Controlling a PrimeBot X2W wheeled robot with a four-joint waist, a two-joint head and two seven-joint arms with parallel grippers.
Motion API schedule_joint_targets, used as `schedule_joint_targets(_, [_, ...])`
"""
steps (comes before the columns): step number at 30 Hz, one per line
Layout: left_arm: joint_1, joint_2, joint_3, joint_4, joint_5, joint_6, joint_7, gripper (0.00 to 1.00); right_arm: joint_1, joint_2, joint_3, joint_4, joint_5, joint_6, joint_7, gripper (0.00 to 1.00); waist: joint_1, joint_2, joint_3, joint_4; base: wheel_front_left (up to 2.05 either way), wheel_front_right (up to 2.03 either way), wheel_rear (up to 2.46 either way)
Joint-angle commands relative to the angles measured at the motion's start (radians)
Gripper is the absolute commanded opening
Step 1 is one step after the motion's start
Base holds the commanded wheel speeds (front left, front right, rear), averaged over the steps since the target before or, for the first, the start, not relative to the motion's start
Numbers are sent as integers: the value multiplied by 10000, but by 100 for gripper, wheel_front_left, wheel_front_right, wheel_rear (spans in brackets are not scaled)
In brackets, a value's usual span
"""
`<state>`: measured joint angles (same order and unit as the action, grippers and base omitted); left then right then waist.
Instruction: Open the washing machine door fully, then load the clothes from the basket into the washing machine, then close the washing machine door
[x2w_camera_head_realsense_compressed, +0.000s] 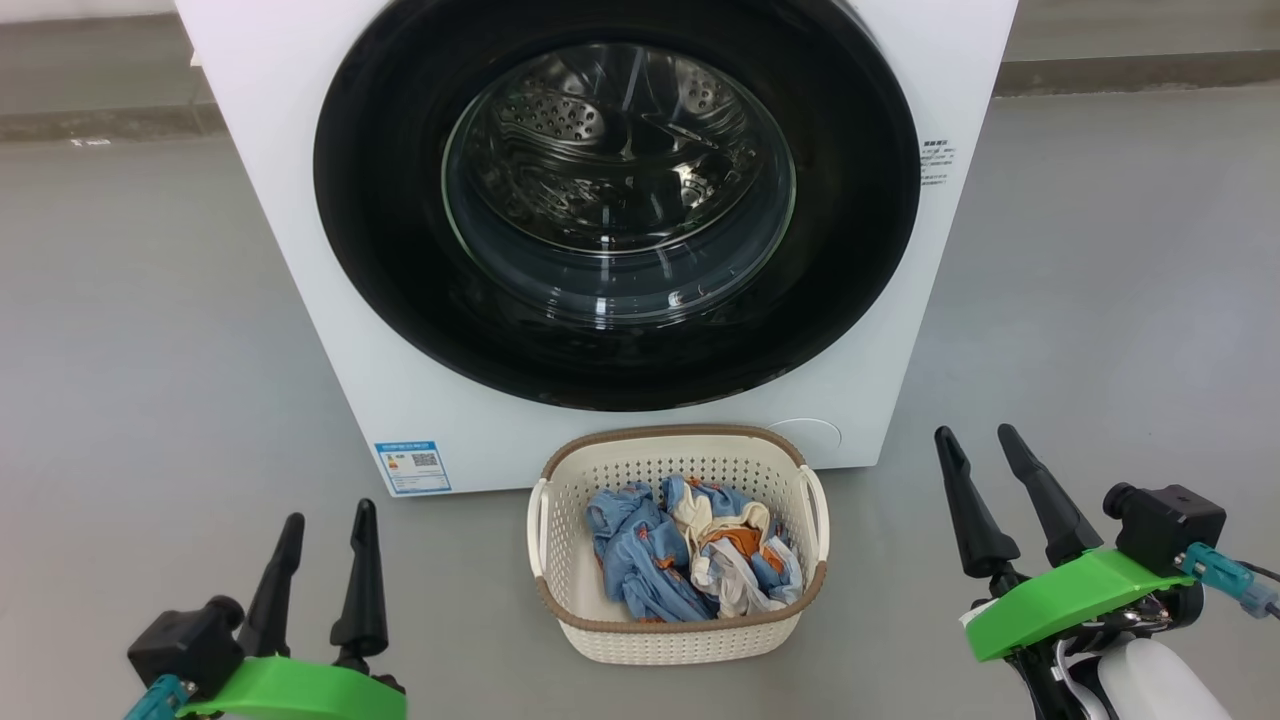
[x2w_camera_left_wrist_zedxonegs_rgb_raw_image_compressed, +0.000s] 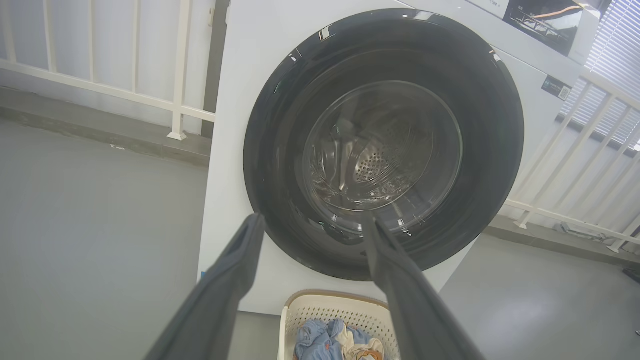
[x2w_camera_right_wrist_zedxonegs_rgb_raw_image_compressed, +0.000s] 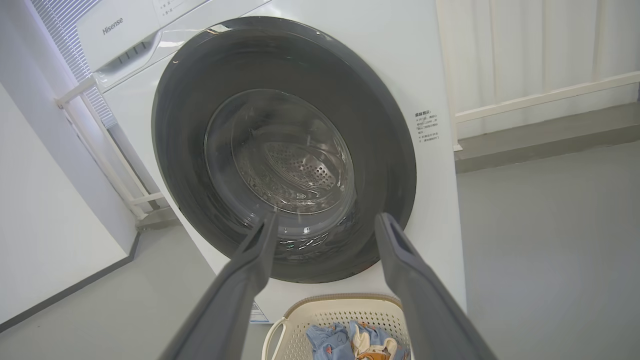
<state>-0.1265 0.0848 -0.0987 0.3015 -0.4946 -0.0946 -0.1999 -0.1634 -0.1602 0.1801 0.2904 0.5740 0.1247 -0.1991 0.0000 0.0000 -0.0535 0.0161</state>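
Left gripper at lower left and right gripper at lower right, each with its two dark fingers parted and nothing held between them. Both hover over the grey floor, well apart from the appliance. Between them stands the basket, just in front of the base of the washing machine, with the clothes heaped inside (blue, white and orange pieces, tangled). The washing machine door lies shut, flush against the white front, with the steel drum visible through its glass. The step in hand appears to be the first, opening the door, not yet begun. The next move calls for one gripper to reach the black rim and find a purchase; no handle can be made out.
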Motion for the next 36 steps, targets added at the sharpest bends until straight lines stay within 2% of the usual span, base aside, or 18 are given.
schedule_joint_targets(1, [-479,254,200,-170,327,34,-162,100,-502,-151,207,-230,-339,52,-168,100,0,0,0,2,0,0,0])
schedule_joint_targets(17, [-709,373,87,-73,1870,60,-619,100,-728,-306,513,-240,-2004,60,-626,100,0,0,8,-10,0,0,0])
schedule_joint_targets(36, [-777,387,214,23,1788,55,-619,100,-727,-233,285,-169,-1996,60,-626,100,0,0,42,-20,0,0,0])
